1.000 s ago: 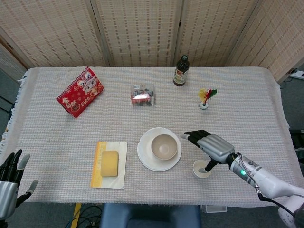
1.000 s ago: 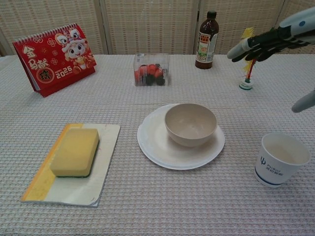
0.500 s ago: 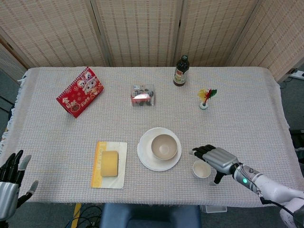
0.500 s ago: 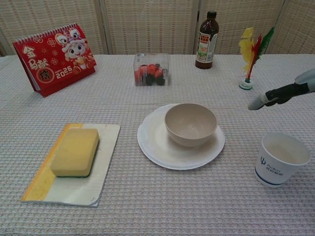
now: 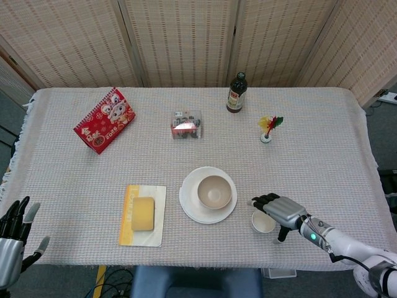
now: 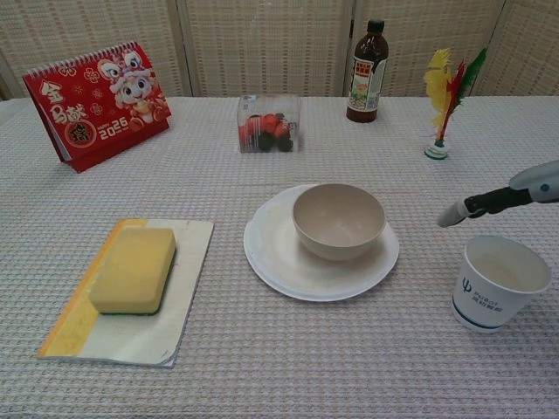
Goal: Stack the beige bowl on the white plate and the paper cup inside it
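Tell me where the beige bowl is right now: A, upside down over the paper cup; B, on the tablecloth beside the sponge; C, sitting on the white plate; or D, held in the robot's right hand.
C: the beige bowl sits upright on the white plate, while the paper cup stands apart on the cloth near the right hand.

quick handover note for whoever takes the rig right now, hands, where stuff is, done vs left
Left hand: open, idle at the near left table edge, holding nothing.
Right hand: open, beside and partly over the paper cup, not gripping it.
Beige bowl sits on the white plate: that step is done.
The cup stands upright on the cloth to the plate's right.
Left: grasp the cup and set it inside the bowl.
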{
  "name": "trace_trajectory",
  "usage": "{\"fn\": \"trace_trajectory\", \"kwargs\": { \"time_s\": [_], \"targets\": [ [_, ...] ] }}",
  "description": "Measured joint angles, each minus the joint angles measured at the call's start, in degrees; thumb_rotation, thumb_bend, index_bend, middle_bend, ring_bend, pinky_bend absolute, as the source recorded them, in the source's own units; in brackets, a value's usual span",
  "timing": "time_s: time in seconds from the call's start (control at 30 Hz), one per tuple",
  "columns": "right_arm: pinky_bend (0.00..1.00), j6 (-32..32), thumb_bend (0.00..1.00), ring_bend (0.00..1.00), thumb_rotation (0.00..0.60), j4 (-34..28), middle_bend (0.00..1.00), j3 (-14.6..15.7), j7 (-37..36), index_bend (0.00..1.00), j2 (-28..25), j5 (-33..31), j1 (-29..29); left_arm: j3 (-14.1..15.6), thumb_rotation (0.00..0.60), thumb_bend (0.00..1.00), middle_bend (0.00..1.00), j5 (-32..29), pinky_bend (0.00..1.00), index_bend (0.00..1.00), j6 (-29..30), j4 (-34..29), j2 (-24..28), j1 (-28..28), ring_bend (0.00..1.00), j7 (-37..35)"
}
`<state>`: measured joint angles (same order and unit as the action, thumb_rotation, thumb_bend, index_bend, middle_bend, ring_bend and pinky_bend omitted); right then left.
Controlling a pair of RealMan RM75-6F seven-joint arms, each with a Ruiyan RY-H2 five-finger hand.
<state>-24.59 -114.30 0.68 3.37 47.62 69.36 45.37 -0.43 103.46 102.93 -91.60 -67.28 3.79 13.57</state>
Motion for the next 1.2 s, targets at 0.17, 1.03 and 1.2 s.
{"fn": "trace_trajectory", "kwargs": {
  "time_s": [0.17,1.03,1.2],
  "targets": [
    [0.0,-1.0,0.08,0.0,0.6,0.6,0.0,0.8,2.1,0.09,1.3,-1.2,0.4,0.0,0.6,0.31,0.0,0.1,0.26,0.0,0.3,0.0,0.2,0.1,0.0,-0.3],
    [0.0,-8.1,0.29,0.0,0.6,3.3,0.0,3.7,9.6,0.26,7.2,-6.0,1.2,-0.2,0.6,0.31,0.0,-0.2,0.26,0.0,1.6,-0.2,0.5,0.9,0.0,-0.5],
    [0.0,-9.2,0.31,0.0,0.6,3.1,0.0,3.7,9.9,0.29,7.5,-6.4,1.0,-0.2,0.6,0.31,0.0,-0.3,0.26,0.0,1.6,-0.2,0.5,1.0,0.0,-0.4]
  ]
}}
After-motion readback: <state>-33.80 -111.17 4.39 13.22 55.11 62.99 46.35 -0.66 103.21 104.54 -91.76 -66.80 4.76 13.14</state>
